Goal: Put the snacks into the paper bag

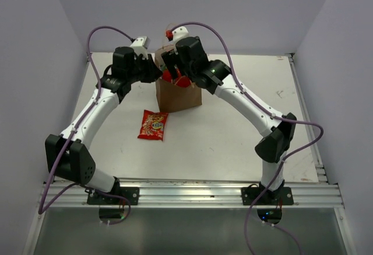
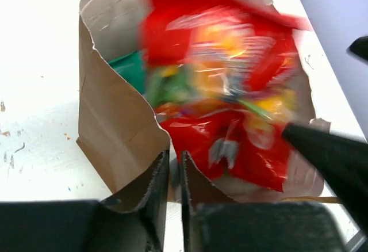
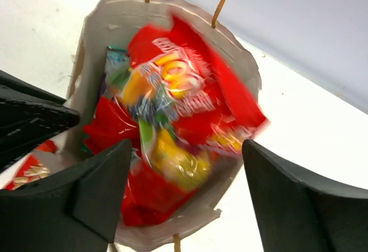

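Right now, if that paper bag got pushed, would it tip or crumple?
Likely crumples: the bag rim looks creased and floppy. Probably hard to tip: it stands stuffed with packets, and the left gripper pinches its rim.

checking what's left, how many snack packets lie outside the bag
1: a red glossy packet on the white table in front of the brown paper bag; others may be hidden

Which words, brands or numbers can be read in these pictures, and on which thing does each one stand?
No text can be read with certainty.
The loose red packet: coloured print, too small to read.
The top red packet in the paper bag: light lettering, blurred beyond reading.
The outside of the paper bag: no print shows.
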Controlling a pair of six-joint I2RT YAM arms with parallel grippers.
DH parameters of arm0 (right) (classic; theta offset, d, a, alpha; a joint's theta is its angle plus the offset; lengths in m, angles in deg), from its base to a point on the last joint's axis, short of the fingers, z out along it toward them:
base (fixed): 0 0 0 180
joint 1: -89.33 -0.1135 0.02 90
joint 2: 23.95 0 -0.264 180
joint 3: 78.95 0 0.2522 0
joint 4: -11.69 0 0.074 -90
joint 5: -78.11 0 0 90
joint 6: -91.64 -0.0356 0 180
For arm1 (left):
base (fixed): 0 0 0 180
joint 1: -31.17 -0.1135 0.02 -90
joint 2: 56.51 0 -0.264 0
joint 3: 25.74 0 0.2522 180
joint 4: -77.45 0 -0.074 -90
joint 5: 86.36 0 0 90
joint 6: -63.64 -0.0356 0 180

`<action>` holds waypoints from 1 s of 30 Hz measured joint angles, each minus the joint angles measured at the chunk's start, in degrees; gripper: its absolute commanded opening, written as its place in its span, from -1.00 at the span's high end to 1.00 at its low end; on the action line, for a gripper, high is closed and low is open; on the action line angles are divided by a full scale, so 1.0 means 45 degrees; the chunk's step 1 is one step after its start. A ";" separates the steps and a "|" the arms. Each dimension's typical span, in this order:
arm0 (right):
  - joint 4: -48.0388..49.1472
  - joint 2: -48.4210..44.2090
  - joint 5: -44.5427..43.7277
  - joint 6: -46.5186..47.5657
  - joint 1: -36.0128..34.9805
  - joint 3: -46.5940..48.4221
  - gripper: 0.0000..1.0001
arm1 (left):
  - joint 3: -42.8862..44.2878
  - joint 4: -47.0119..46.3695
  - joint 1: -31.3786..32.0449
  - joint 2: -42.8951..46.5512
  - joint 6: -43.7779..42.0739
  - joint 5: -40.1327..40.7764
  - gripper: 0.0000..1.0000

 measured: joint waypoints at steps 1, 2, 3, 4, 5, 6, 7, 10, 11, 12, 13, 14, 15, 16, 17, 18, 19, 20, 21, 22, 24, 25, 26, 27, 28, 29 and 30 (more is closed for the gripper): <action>0.0005 -0.0092 0.0053 -0.0034 0.0000 0.0000 -0.95 | 0.0000 -0.0049 0.0000 0.0000 0.0005 -0.0010 0.90; 0.0005 -0.0223 0.0087 -0.0029 -0.0005 0.0010 -0.96 | 0.0000 -0.0102 0.0000 0.0000 -0.0010 -0.0029 1.00; 0.0005 -0.0369 0.0107 -0.0029 -0.0019 0.0029 -0.96 | 0.0000 -0.0136 0.0000 0.0000 -0.0005 -0.0015 1.00; -0.0049 -0.0500 0.0107 -0.0029 -0.0029 0.0141 -0.96 | 0.0000 -0.0126 0.0000 0.0000 -0.0029 0.0024 1.00; -0.0068 -0.0607 0.0131 -0.0029 -0.0053 0.0325 -0.96 | 0.0000 -0.0141 -0.0010 -0.0005 -0.0029 0.0029 1.00; -0.0078 -0.0695 0.0160 -0.0029 -0.0092 0.0491 -0.96 | 0.0000 -0.0160 -0.0029 -0.0005 -0.0024 0.0024 1.00; -0.0078 -0.0850 0.0223 -0.0024 -0.0131 0.0665 -0.96 | 0.0000 -0.0170 -0.0034 0.0000 -0.0024 0.0019 1.00; -0.0102 -0.1535 0.0534 0.0000 -0.0670 0.0928 -0.95 | 0.0000 -0.0170 -0.0029 -0.0005 -0.0029 0.0024 1.00; -0.0102 -0.1768 0.0646 0.0005 -0.1078 0.0942 -0.95 | 0.0000 -0.0170 -0.0034 0.0000 -0.0034 0.0024 1.00; -0.0121 -0.1967 0.0811 0.0000 -0.1569 0.0942 -0.93 | 0.0000 -0.0170 -0.0034 -0.0005 -0.0039 0.0029 1.00; -0.0049 -0.2127 0.0967 -0.0034 -0.2152 0.0826 -0.92 | 0.0000 -0.0170 -0.0034 -0.0005 -0.0049 0.0029 1.00; 0.0019 -0.2278 0.1205 -0.0097 -0.2730 0.0588 -0.91 | 0.0000 -0.0170 -0.0034 -0.0005 -0.0049 0.0029 1.00; 0.0131 -0.2365 0.1472 -0.0233 -0.3288 0.0233 -0.91 | 0.0000 -0.0170 -0.0034 -0.0005 -0.0053 0.0029 1.00; 0.0359 -0.2414 0.1753 -0.0413 -0.3808 -0.0296 -0.90 | 0.0000 -0.0170 -0.0034 0.0000 -0.0053 0.0029 1.00; 0.0714 -0.2458 0.2055 -0.0631 -0.4250 -0.1025 -0.90 | 0.0000 -0.0165 -0.0034 0.0000 -0.0053 0.0029 1.00; 0.0894 -0.2409 0.2297 -0.0816 -0.4561 -0.1739 -0.90 | 0.0000 -0.0165 -0.0034 -0.0005 -0.0053 0.0024 1.00; 0.1064 -0.2322 0.2511 -0.0962 -0.4721 -0.2331 -0.90 | 0.0000 -0.0165 -0.0034 -0.0005 -0.0058 0.0024 1.00; 0.1166 -0.2108 0.2696 -0.1156 -0.4843 -0.2992 -0.90 | 0.0000 -0.0165 -0.0034 0.0000 -0.0063 0.0024 1.00; 0.1243 -0.1807 0.2880 -0.1316 -0.4862 -0.3541 -0.90 | 0.0000 -0.0160 -0.0034 0.0000 -0.0068 0.0024 1.00; 0.1370 -0.1457 0.2968 -0.1457 -0.4852 -0.4007 -0.90 | 0.0000 -0.0160 -0.0034 0.0000 -0.0073 0.0024 1.00; 0.1520 -0.0787 0.3167 -0.1671 -0.4741 -0.4823 -0.90 | 0.0000 -0.0160 -0.0034 -0.0005 -0.0107 0.0019 1.00; 0.1583 -0.0515 0.3230 -0.1749 -0.4736 -0.5163 -0.90 | 0.0000 -0.0160 -0.0034 0.0000 -0.0107 0.0019 1.00; 0.1676 -0.0291 0.3288 -0.1802 -0.4707 -0.5479 -0.90 | 0.0000 -0.0160 -0.0034 0.0000 -0.0107 0.0019 1.00; 0.1797 -0.0126 0.3351 -0.1836 -0.4673 -0.5751 -0.91 | 0.0000 -0.0160 -0.0034 0.0000 -0.0107 0.0015 1.00; 0.1933 0.0010 0.3400 -0.1855 -0.4658 -0.5969 -0.91 | 0.0000 -0.0160 -0.0034 0.0000 -0.0107 0.0015 1.00; 0.2137 0.0121 0.3429 -0.1860 -0.4653 -0.6149 -0.91 | 0.0000 -0.0155 -0.0034 0.0000 -0.0107 0.0010 1.00; 0.2254 0.0214 0.3444 -0.1865 -0.4653 -0.6232 -0.92 | 0.0000 -0.0155 -0.0034 0.0000 -0.0107 0.0010 1.00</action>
